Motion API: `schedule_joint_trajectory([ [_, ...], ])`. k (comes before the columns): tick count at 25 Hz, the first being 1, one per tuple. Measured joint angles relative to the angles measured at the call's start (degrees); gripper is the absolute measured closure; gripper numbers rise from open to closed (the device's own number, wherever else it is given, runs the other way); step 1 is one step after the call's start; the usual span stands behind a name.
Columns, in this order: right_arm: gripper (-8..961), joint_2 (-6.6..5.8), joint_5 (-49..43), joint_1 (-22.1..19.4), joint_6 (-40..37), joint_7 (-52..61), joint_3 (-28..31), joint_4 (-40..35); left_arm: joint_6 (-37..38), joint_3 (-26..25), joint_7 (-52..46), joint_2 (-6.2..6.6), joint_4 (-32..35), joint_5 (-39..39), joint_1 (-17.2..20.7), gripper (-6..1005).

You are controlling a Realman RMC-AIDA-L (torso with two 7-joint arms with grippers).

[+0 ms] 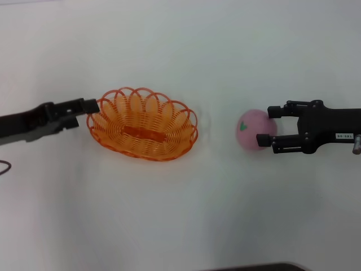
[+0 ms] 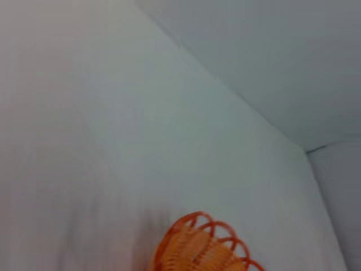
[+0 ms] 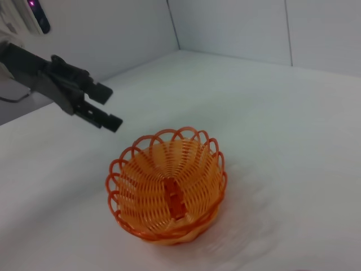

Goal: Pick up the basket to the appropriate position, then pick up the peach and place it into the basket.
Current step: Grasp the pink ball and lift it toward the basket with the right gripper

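The orange wire basket (image 1: 142, 124) rests on the white table left of centre, and also shows in the right wrist view as basket (image 3: 167, 189) and partly in the left wrist view as basket (image 2: 198, 248). My left gripper (image 1: 92, 109) hovers at the basket's left rim, open and holding nothing; the right wrist view shows this left gripper (image 3: 105, 106) apart from the rim. The pink peach (image 1: 251, 130) with its green leaf mark lies to the right. My right gripper (image 1: 269, 125) is open, its two fingers straddling the peach's right side.
The white table (image 1: 180, 214) stretches all round the basket and the peach. A dark edge shows at the bottom of the head view. White walls rise behind the table in both wrist views.
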Motion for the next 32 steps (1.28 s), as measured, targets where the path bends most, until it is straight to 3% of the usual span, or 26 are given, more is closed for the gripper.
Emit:
schedule_joint_trajectory([
  [6,124,0.0,0.1,0.0,-0.4,0.9,0.2,0.1,5.6,-3.6,13.5,0.14,-0.1,-4.1,0.0,135],
  [19,126,-0.02,0.2,0.5,-1.8,1.4,0.2,0.1,15.6,-3.9,44.9,0.26,-2.1,-3.8,0.3,139],
  [27,127,0.0,0.2,0.8,-2.2,1.2,0.2,0.1,16.6,-4.3,63.8,-0.16,-5.4,-3.8,1.8,141],
  [32,128,0.04,0.2,1.0,-2.4,0.9,-0.1,0.0,15.4,-4.9,69.5,-0.13,-8.6,-3.6,1.8,142],
])
